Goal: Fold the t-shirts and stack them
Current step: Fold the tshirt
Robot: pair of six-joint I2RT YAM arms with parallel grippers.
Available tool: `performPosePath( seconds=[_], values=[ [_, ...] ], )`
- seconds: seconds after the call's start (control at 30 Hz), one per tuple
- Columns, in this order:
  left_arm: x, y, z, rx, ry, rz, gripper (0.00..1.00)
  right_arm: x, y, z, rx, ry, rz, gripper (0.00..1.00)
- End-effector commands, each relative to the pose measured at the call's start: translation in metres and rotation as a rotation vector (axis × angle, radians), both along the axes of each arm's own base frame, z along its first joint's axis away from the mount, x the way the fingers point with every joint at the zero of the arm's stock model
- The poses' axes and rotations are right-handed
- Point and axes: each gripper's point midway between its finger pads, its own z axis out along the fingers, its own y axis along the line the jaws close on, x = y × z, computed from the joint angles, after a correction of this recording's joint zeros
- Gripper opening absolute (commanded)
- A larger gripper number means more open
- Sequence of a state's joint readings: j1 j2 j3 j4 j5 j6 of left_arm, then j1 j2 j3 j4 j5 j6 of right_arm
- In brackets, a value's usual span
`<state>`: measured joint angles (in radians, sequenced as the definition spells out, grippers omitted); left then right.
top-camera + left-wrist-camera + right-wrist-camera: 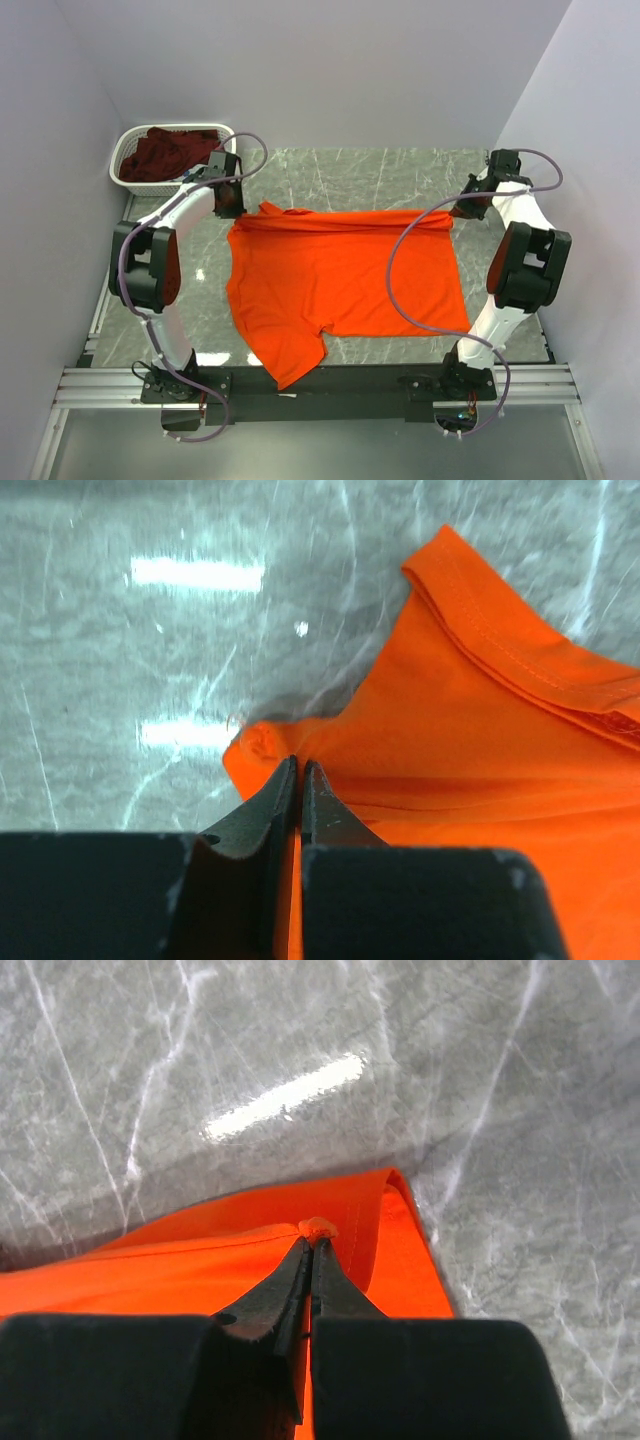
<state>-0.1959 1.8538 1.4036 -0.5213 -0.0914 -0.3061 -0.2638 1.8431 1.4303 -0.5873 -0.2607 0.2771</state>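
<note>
Desk (380,170) with a grey, veined, glossy top takes up most of the white-walled booth. Nearly the whole middle of it is covered by the orange t-shirt (340,285), lying flat and spread wide between the two arms. Its far edge is doubled over into a narrow band that runs from one claw to the other. A short sleeve pokes out at the far left corner, and the other sleeve trails off the near edge of the desk onto the dark rail (360,385) where the arms are bolted. Both arms reach up to that far edge, the left arm (150,265) bent along the left side and the right arm (525,260) along the right side, well apart from each other. In the far left corner of the desk, just behind the left arm's wrist, stands a white lattice basket (128,160), and the maroon t-shirt (165,155) sits crumpled inside it. From close up, the left claw (300,765) has its fingers pressed together on a small bunched nub of orange cloth at the shirt's far left corner, beside the hemmed sleeve. The right claw (312,1243) is likewise clamped on a little pinch of the folded orange edge at the far right corner, with the glossy desk beyond it.
</note>
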Motion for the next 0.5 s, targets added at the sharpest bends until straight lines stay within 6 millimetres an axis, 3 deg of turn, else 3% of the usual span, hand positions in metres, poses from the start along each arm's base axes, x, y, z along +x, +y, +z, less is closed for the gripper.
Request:
performPosePath(
  seconds=[0.0, 0.2, 0.47],
  values=[
    [-0.006, 0.004, 0.019, -0.009, -0.039, 0.019, 0.01, -0.002, -0.017, 0.022, -0.056, -0.054, -0.067, 0.00],
    [-0.015, -0.001, 0.015, -0.022, -0.029, 0.007, 0.01, -0.014, -0.018, 0.015, -0.058, -0.035, -0.096, 0.00],
    [-0.025, -0.001, -0.003, -0.009, 0.008, 0.011, 0.01, -0.032, -0.019, -0.011, -0.045, 0.005, -0.134, 0.00]
  ],
)
